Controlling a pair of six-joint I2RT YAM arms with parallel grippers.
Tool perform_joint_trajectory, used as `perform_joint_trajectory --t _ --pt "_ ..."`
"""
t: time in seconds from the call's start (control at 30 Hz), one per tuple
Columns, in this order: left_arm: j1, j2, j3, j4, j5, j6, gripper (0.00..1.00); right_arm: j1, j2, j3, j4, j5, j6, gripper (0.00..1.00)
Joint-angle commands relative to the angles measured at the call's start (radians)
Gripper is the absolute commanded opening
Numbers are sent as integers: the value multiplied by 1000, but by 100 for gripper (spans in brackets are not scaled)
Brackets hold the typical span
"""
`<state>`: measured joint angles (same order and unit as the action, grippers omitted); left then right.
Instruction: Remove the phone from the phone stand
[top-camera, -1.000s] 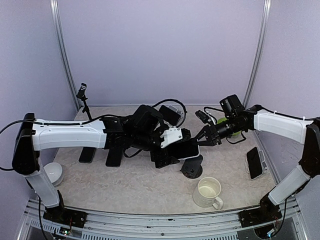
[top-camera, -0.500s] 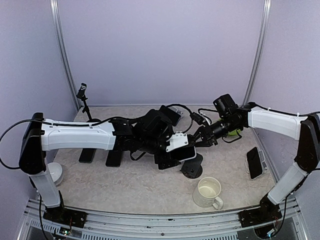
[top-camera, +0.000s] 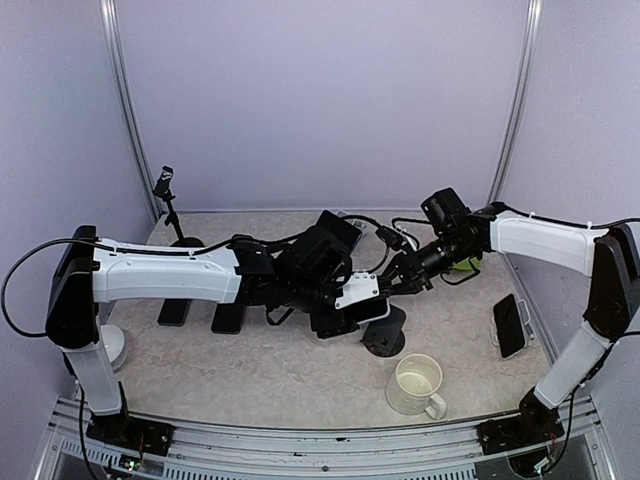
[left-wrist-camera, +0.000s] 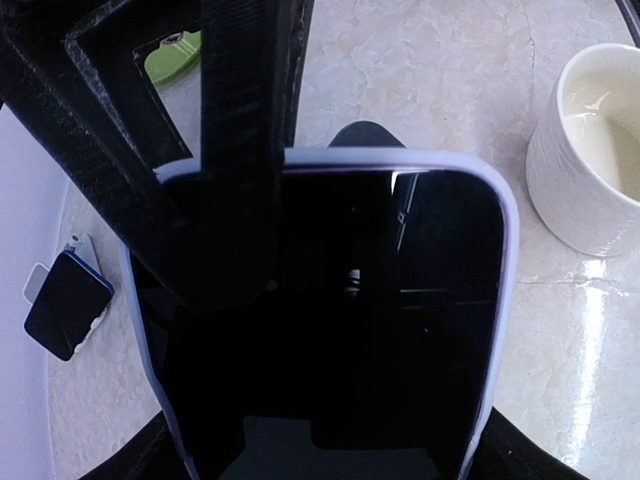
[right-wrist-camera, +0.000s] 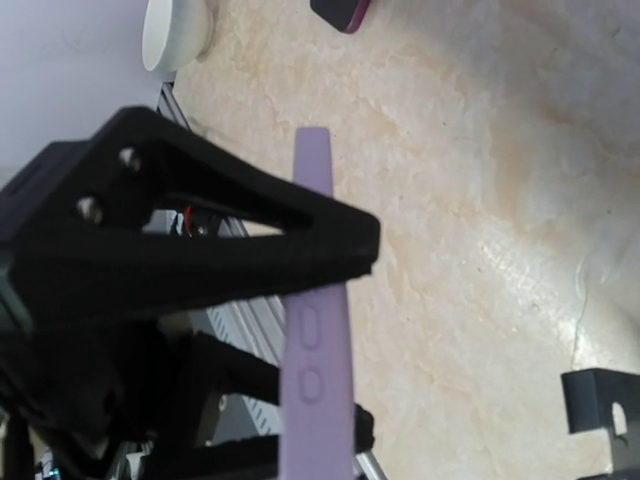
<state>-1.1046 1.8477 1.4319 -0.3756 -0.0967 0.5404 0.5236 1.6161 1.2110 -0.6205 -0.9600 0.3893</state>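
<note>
Centrally over the tabletop (top-camera: 250, 370), the lavender-cased phone (left-wrist-camera: 330, 330) hangs just above the black phone stand (top-camera: 385, 340), touching it or not I cannot tell; the left gripper (top-camera: 347, 305) is clamped on the phone's long sides; the right gripper (top-camera: 390, 286) has one finger across the screen and one behind, though whether it pinches is unclear; a white mug (top-camera: 415, 385) stands near.

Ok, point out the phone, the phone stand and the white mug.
phone (left-wrist-camera: 330, 330), left wrist view, on its dark screen.
phone stand (top-camera: 385, 342), top external view, on its round black base.
white mug (top-camera: 408, 402), top external view, on its near outer wall.
</note>
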Motion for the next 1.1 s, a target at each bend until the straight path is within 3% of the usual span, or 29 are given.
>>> perform_joint_trajectory --t 0.0,0.27,0.47,0.73,0.97,1.07 --pt "-1 1 34 24 -61 -60 57 13 -7 41 2 -62 -5 7" --pt "30 -40 3 70 -46 -234 44 -14 -26 49 56 -52 36 48" --pt "45 -53 -10 78 -46 -375 42 -79 -59 50 74 -17 52 79" --pt "94 -48 -17 28 -90 -645 35 -146 -121 16 91 33 58 89" --pt "183 -23 -21 -41 -63 -946 22 -155 -163 -46 105 41 59 90" --pt "215 -17 -36 -48 -61 -1043 21 -156 -176 -65 107 43 59 90"
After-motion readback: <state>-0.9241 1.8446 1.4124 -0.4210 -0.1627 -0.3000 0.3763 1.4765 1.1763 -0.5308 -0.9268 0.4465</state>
